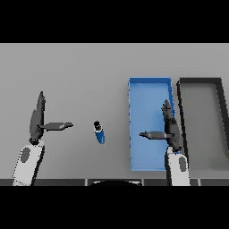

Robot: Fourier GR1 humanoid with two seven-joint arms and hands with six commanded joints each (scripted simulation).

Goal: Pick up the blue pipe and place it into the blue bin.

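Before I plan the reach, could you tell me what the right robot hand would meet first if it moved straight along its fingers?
Probably nothing: the right robot hand points up the view over the blue bin; height unclear.

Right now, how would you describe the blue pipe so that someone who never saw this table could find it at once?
Start at the blue bin, the bright tray right of the table's middle, with a dark grey bin on its far side. Look left of it on the bare table, between the left hand and right hand. There lies the blue pipe, a short cylinder with one dark end, the only small loose thing.
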